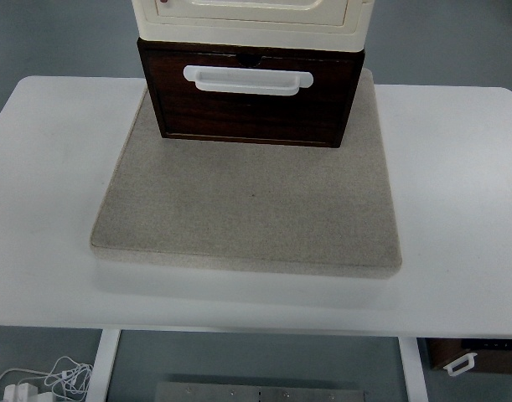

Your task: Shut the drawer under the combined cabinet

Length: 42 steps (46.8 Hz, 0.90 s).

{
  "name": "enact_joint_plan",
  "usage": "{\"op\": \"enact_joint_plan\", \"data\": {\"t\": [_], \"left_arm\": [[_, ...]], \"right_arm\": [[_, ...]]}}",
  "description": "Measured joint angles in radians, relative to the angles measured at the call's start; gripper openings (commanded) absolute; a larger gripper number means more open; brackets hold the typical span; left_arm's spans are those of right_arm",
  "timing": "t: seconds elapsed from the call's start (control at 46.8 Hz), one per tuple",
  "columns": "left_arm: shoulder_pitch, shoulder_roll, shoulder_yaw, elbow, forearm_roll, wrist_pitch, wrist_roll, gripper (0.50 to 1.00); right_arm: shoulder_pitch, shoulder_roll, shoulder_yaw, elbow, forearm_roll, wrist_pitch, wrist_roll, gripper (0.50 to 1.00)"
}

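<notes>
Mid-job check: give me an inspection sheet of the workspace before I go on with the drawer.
Surface: white table, with a grey mat lying flat in its middle.
Job's things: cabinet, cream, at the mat's far edge; dark brown drawer under it with a white handle. The drawer front sits flush under the cabinet front, so it looks closed.
Clutter: nothing seen on table or mat.
Hands: neither in view.
Cables: white cable and plug on the floor, lower left.
Surroundings: grey floor; a dark box with a white handle below the table's right corner; a metal plate at the bottom edge.
</notes>
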Motion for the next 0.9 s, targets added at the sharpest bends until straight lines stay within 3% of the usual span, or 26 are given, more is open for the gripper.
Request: {"op": "enact_joint_plan", "data": {"t": [0.235,0.406,0.898], "left_arm": [[0.017,-0.02,0.006,0.109,-0.019,0.023,0.026,0.999],[0.045,-0.073,0.008,0.178,-0.057,0.023,0.088,0.999],[0.219,-0.155,0.006,0.184,-0.264,0.012,0.088,0.999]], "right_arm": [[0.0,0.0,-0.001,0.0,0.0,0.0,0.0,0.952],[0.0,0.0,-0.001,0.0,0.0,0.0,0.0,0.952],[0.0,0.0,0.0,0.0,0.0,0.0,0.0,0.952]]}}
